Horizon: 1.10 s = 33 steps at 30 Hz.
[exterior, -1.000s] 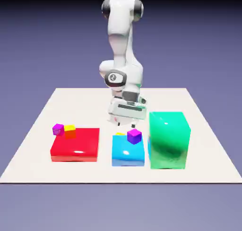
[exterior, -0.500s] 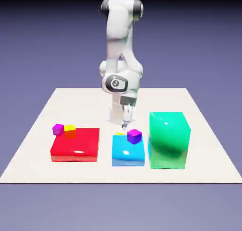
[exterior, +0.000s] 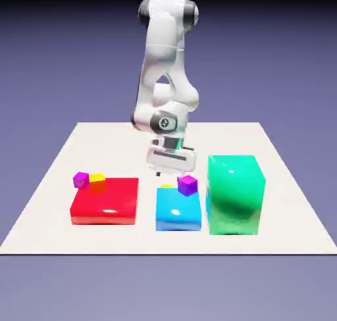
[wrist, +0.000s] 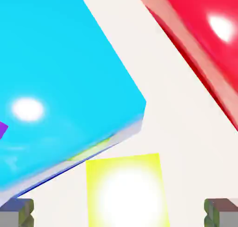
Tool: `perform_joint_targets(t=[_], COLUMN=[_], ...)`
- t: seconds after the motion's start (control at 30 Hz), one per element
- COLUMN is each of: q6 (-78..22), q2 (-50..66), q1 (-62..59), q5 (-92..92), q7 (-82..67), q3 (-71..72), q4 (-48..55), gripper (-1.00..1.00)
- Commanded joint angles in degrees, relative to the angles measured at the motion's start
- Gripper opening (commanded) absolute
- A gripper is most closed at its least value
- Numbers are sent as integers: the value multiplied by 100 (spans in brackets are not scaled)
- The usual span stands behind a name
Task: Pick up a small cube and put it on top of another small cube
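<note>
The small cube (wrist: 123,189), lime-yellow, lies on the white table right against the far side of the blue block (wrist: 60,72). In the exterior view only a sliver of the small cube (exterior: 166,186) shows over the back edge of that blue block (exterior: 178,209). My gripper (exterior: 164,173) hangs just above it, open. In the hand view the gripper (wrist: 118,213) has its grey fingertips (wrist: 16,212) spread wide on either side of the cube, not touching it. A purple cube (exterior: 187,185) sits on top of the blue block.
A tall green block (exterior: 235,193) stands at the exterior view's right of the blue one. A flat red block (exterior: 105,200) lies at its left. On it sit another purple cube (exterior: 80,179) and a yellow cube with orange sides (exterior: 97,181).
The hand has turned about its wrist, from broadside to edge-on and back to broadside, and sunk slightly over the small cube. The jaws stayed open and the purple cube on the blue block shifted slightly towards the back.
</note>
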Motion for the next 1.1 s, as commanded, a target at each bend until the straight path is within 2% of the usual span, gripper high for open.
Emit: perform_joint_targets(t=[0.0, 0.63, 0.67, 1.07], q6=[-46, -913, -913, -410], q2=[112, 2244, 2244, 1008], q1=[207, 4143, 4143, 1860], q5=[-137, -2743, -2743, -1232], q7=[212, 4231, 4231, 1900], q3=[-140, -2805, -2806, -1260], q4=[50, 1004, 1004, 451], gripper=[0, 0, -100, -100])
